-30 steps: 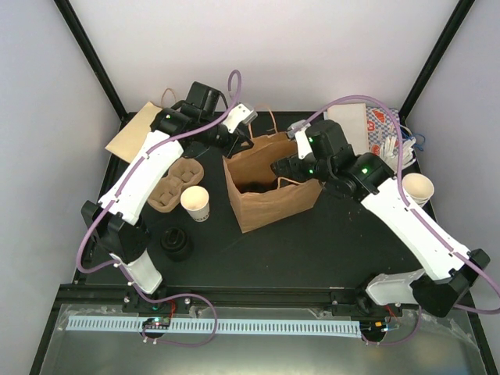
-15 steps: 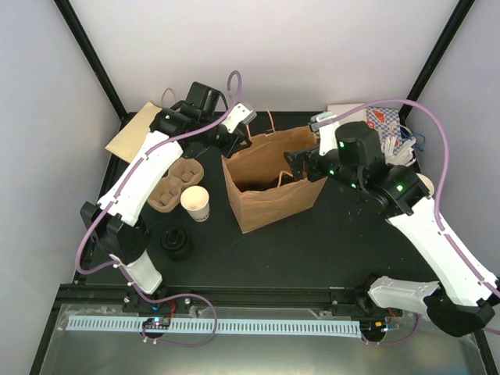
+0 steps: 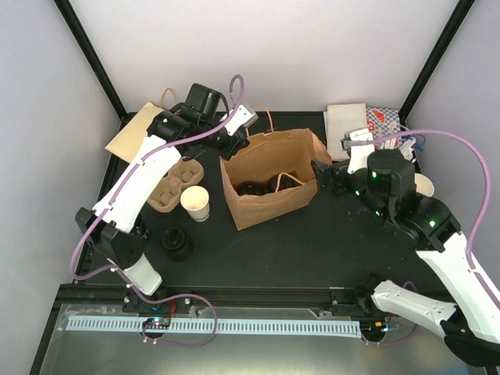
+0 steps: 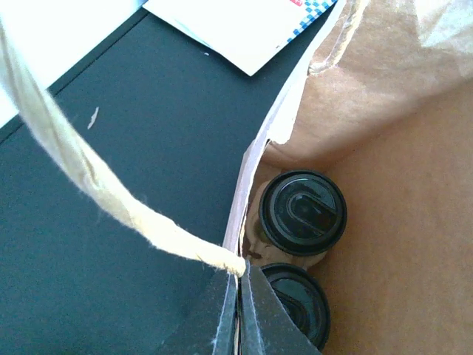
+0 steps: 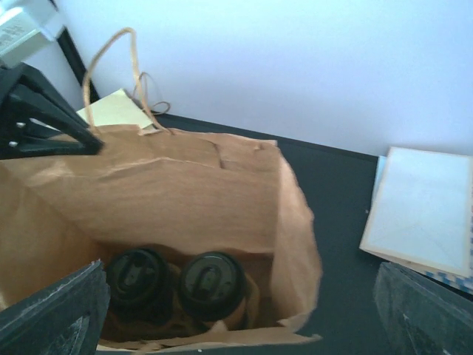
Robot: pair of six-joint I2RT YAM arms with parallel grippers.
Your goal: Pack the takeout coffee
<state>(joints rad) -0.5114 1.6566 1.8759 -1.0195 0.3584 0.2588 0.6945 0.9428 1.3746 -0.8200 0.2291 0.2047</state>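
A small white paper cup with no lid stands on the black table left of the brown paper bag. The bag stands open, with the takeout coffee, two black-lidded cups, at its bottom. My left gripper is shut on the bag's left rim, right by the cord handle. To the right of the bag my right gripper stands open and empty, looking down into the bag's mouth.
A brown moulded cup carrier lies left of the white cup, and a black lid stack sits nearer the front. A flat brown bag lies at the back left. Papers and napkins lie at the back right. Another cup stands behind the right arm.
My right gripper has pulled back out of the bag's mouth to the right, still open. The left gripper keeps its hold on the rim.
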